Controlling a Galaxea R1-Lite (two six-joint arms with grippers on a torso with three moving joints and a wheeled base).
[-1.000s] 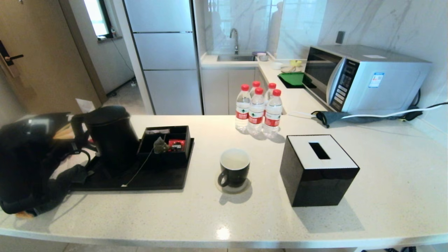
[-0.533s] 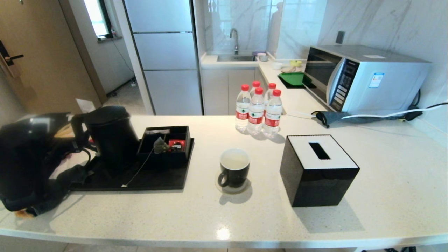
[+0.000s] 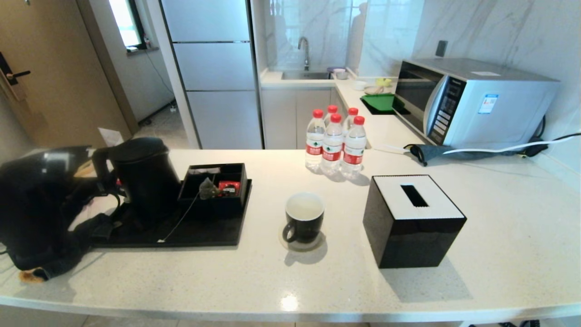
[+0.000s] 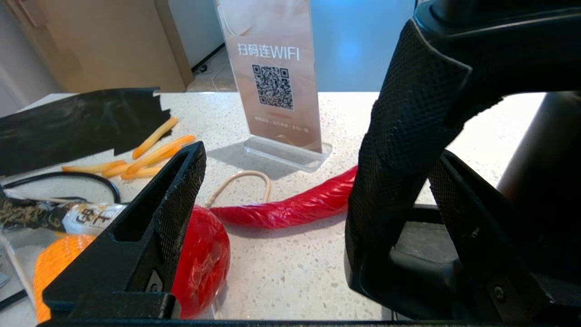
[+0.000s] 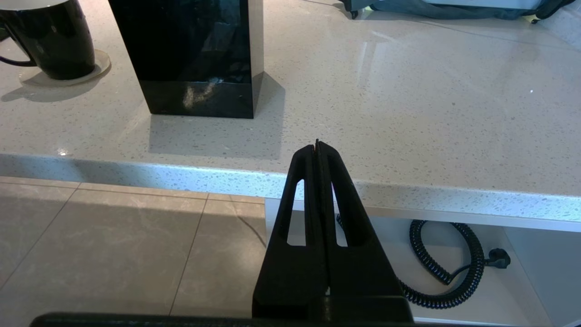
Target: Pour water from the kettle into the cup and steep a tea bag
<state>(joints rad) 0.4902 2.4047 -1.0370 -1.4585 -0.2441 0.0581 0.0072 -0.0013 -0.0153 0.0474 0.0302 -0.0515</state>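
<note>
Evidently pouring is yet to begin: the cup [image 3: 303, 217] on its coaster is empty, and the kettle [image 3: 144, 177] stands upright on the black tray [image 3: 213, 234], well to the left of the cup. Left gripper [image 4: 272, 236] sits at the kettle's handle [image 4: 408, 136], fingers spread, one finger [image 4: 159, 218] outside the loop; whether the other finger touches the handle I cannot tell. Step in hand, by my judgement, is moving in to grasp: bring the open fingers around the handle and close so the kettle is not dragged or tipped. Tea bag [image 3: 208, 188] rests in the compartment box [image 3: 215, 185] just right of the kettle, its string [image 3: 181, 218] trailing across the tray. A later pick should pinch the string or tag and lift it clear of the box wall before crossing to the cup. Right gripper [image 5: 317, 150] hangs just past the counter edge [image 5: 227, 179], nearer than the tissue box [image 3: 411, 220] and right of the cup, fingers pressed together on nothing.
</note>
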